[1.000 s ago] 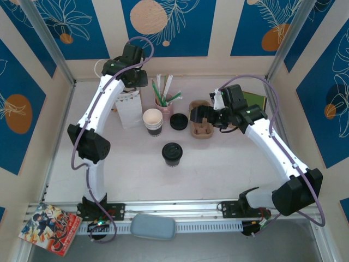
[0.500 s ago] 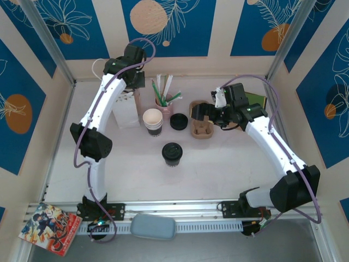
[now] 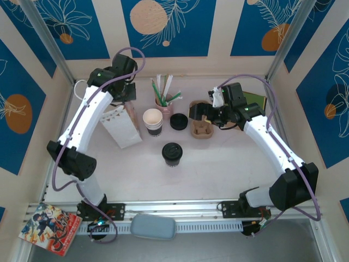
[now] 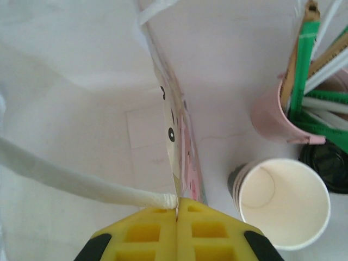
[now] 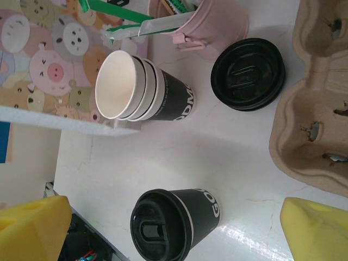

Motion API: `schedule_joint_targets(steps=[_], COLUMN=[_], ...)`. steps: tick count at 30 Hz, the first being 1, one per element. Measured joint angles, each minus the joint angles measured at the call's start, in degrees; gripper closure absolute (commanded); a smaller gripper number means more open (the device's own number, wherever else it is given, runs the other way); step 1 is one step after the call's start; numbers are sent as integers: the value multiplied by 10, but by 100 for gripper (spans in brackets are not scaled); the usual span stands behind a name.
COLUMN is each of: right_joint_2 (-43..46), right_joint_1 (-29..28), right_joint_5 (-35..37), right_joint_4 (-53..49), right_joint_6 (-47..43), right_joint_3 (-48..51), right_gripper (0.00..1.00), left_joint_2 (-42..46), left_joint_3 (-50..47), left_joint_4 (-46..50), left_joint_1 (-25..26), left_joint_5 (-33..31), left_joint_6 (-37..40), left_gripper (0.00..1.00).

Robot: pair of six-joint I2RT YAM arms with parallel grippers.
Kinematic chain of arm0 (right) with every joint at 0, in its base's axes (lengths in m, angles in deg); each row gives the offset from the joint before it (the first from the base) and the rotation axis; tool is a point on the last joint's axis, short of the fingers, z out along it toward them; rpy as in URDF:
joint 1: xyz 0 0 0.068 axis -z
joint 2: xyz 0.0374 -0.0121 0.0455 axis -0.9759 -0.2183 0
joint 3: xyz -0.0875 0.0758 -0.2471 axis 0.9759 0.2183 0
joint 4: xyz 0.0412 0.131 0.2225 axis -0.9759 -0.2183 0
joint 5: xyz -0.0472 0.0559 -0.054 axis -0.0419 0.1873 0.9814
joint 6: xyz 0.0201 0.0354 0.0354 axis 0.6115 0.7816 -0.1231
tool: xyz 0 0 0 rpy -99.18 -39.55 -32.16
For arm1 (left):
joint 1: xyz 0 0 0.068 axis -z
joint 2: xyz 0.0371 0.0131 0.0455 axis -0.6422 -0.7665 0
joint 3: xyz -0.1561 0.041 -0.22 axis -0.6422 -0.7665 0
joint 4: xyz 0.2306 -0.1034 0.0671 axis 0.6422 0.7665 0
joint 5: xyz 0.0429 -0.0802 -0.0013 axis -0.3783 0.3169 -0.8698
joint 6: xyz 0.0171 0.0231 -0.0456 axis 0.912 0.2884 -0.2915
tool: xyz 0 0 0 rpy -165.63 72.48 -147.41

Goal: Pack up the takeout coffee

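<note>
The left gripper (image 4: 176,215) is pinched shut on the top edge of the white paper bag (image 3: 124,128), right where the bag's handle (image 4: 70,182) joins on. Its yellow pads press together with just the thin paper between them. The wrist camera looks down into the bag, so the mouth is open at least a bit. From above, the bag leans a little.

I think the step now is to hold the bag open and steady. To do it well, the left arm should pull the edge gently outward so the mouth gets wide. It should not yank, or the paper may rip or the bag may tip over. The bottom of the bag should stay on the table. The stack of open cups (image 3: 152,121) stands just beside the bag, so the bag should not swing into it.

The right gripper (image 3: 199,114) is spread wide and holds nothing. It hangs near the brown cup tray (image 3: 203,131).

The takeout coffee (image 3: 172,154) stands upright in the middle of the table, with its lid on. It is apart from the bag and closer to the arms than the loose black lid (image 3: 179,121). The right arm should grab it by the sides, squeeze softly and not tilt it.
</note>
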Motion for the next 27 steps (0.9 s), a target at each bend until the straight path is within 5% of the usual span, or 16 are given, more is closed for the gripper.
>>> schedule_joint_targets(steps=[17,27], right_joint_2=[-21,-23], right_joint_1=[-23,-31], right_joint_5=[-10,-10], right_joint_4=[4,4], right_joint_6=[0,0], right_joint_3=[1,1], right_gripper=[1,1], left_joint_2=[128,139], left_joint_3=[-179,-184], left_joint_4=[-9,-7], left_joint_1=[85,87], left_joint_5=[-1,3], left_joint_6=[-62,-73], left_gripper=[100,56])
